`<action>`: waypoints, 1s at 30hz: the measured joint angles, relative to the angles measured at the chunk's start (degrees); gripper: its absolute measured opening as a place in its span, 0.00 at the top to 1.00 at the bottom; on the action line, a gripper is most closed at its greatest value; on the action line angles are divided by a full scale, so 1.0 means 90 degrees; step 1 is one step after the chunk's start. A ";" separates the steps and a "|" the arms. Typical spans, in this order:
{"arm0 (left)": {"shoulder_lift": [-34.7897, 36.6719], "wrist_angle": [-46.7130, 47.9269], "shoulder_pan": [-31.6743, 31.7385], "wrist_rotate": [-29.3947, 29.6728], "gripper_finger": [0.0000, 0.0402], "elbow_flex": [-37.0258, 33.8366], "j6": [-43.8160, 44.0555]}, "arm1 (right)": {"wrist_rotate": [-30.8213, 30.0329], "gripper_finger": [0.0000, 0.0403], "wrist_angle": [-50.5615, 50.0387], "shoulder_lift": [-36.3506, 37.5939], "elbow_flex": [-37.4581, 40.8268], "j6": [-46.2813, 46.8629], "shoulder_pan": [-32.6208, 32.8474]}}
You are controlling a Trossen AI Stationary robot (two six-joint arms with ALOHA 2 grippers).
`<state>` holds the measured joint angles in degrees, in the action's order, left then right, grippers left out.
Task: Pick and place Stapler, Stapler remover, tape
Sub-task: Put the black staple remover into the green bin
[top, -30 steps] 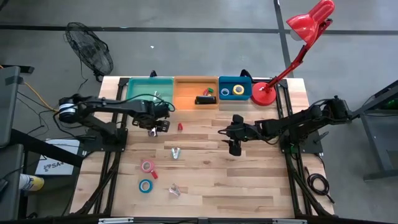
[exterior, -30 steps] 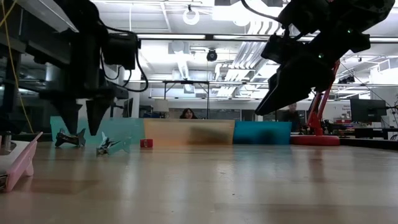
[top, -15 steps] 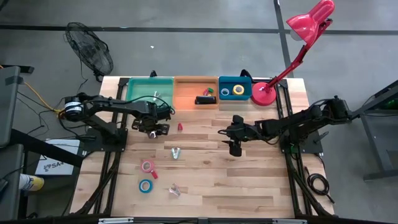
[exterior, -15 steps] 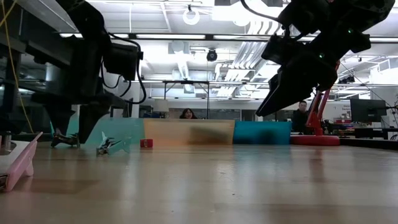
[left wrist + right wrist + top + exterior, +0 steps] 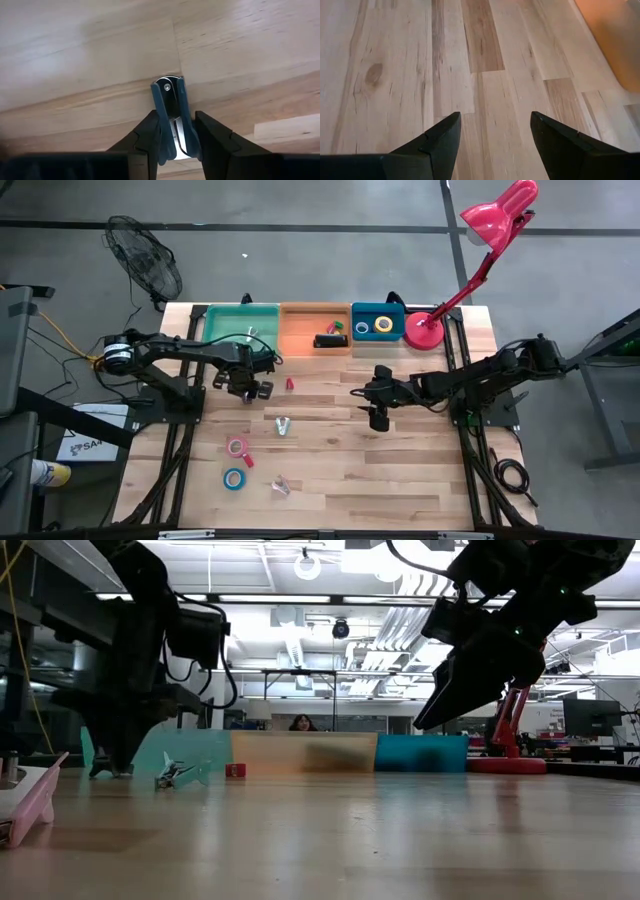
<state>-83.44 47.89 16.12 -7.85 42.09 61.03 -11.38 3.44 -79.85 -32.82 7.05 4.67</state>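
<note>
Your left hand [image 5: 173, 134] is clamped on the blue staple remover [image 5: 170, 107] lying on the tabletop [image 5: 90, 60] before the green bin [image 5: 240, 323]. Lift straight up, squeezing steadily. The right hand [image 5: 378, 412] hovers open mid-table.

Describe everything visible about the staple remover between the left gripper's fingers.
The staple remover is small, with blue plastic grips around shiny metal jaws and a rivet near its rounded end. It lies on the light wooden table in front of the green bin. The left gripper has closed on it, one dark finger on each side.
</note>
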 joint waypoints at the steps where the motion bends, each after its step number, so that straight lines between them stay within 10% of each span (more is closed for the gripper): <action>1: 0.0000 -0.0007 0.0000 0.0025 0.77 0.0000 -0.0054 | 0.0000 0.43 0.0000 0.0000 0.0000 0.0000 0.0000; 21: 0.0182 0.0608 0.0032 0.2582 0.77 0.1879 -0.1623 | -0.0002 0.43 0.0005 0.0000 0.0000 0.0049 0.0000; 30: 0.0178 0.0548 0.1395 0.2790 0.77 0.2453 -0.2693 | 0.0000 0.43 0.0024 0.0000 0.0000 0.0070 0.0000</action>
<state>-81.84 52.83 28.68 17.25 64.16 36.79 -11.38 3.66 -79.85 -32.82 7.68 4.67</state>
